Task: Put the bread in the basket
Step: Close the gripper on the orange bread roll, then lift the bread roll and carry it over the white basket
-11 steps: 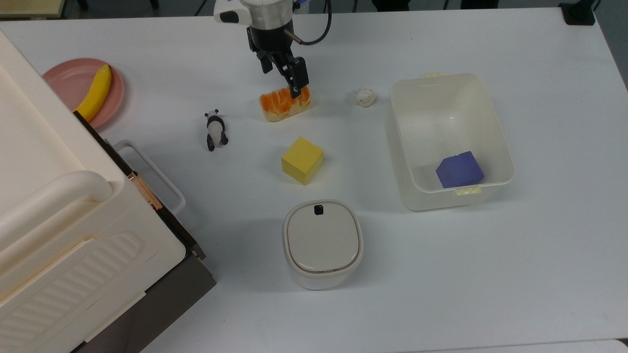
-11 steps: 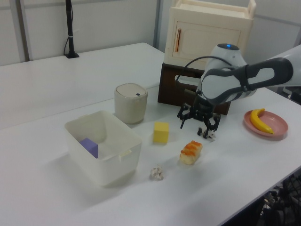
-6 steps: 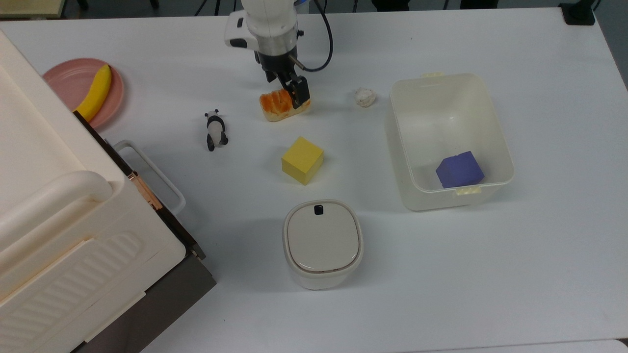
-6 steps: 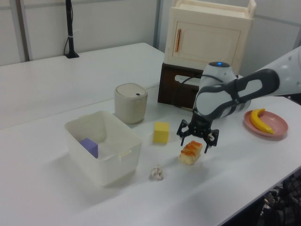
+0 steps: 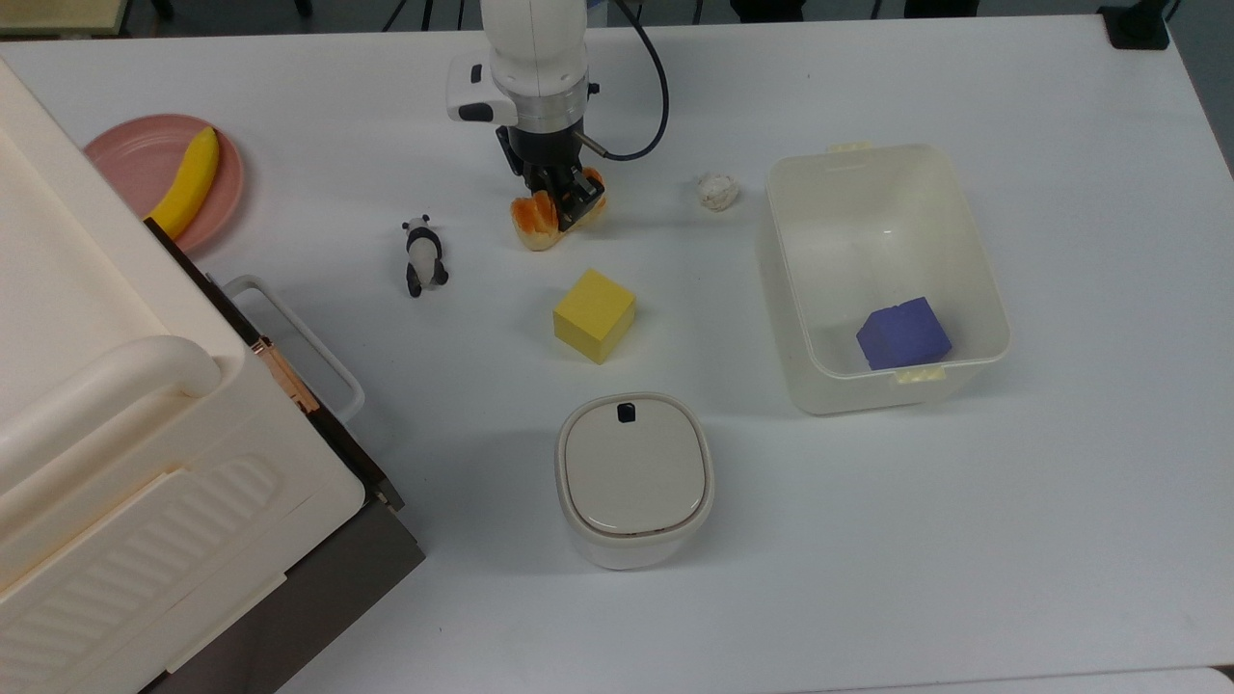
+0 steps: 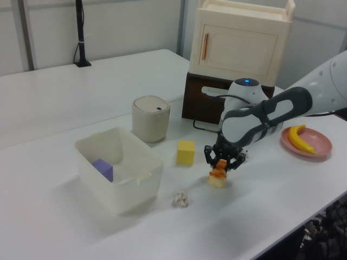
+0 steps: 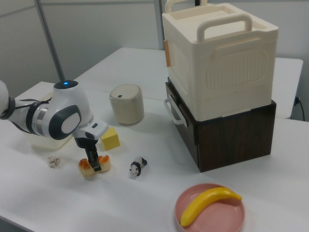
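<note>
The bread (image 5: 532,220), an orange-brown loaf with pale sides, lies on the white table at the back middle of the top view. My gripper (image 5: 561,200) has come down over its middle, one finger on each long side, and is closing on the bread (image 6: 217,179), which still rests on the table. In the right view a black finger (image 7: 93,161) crosses the front of the bread (image 7: 86,167). The basket (image 5: 974,241), a translucent white tub, stands far off at the top view's right, with a blue cube (image 5: 903,333) inside.
A whitish lumpy ball (image 5: 717,191) lies between bread and basket. Near the bread are a yellow cube (image 5: 594,314) and a panda figure (image 5: 422,255). A lidded cream container (image 5: 633,477) stands nearer. A banana (image 5: 191,180) on a pink plate and a big cream box (image 5: 125,434) occupy the top view's left.
The gripper came down from above the bread onto it and its fingers closed in around the loaf's middle. The loaf shifted slightly under them.
</note>
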### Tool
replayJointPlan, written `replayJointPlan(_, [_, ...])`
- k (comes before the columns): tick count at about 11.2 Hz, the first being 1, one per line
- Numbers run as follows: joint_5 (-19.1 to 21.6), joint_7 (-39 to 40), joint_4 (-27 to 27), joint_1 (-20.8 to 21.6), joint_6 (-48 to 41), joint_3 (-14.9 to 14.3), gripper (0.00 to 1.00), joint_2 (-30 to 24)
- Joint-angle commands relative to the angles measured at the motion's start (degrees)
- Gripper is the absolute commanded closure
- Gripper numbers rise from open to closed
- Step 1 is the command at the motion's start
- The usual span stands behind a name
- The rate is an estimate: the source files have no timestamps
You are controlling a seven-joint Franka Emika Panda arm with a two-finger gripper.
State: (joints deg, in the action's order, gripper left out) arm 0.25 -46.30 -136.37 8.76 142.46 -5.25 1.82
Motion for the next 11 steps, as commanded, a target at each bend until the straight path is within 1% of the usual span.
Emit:
replayJointPlan(1, [-0.78, 1.91, 1.80, 2.14, 0.36, -1.43, 1.00, -1.29])
replayJointPlan(2, [-0.69, 2.00, 3.72, 2.40, 0.02, -1.34, 1.00, -1.47])
replayJointPlan(3, [-0.69, 2.00, 5.83, 3.54, 0.01, -1.25, 1.00, -1.82])
replayJointPlan(6, [-0.51, 0.60, 13.47, 5.91, -2.08, -0.81, 1.00, -1.29])
replayJointPlan(8, [-0.51, 0.94, 17.87, 6.45, -3.76, 0.94, 1.00, -1.20])
replayJointPlan(10, [-0.60, 1.90, 23.05, 7.23, -4.29, 1.38, 1.00, 0.02])
replayJointPlan(11, [-0.51, 2.35, 25.60, 7.76, -5.25, 2.34, 1.00, 0.46])
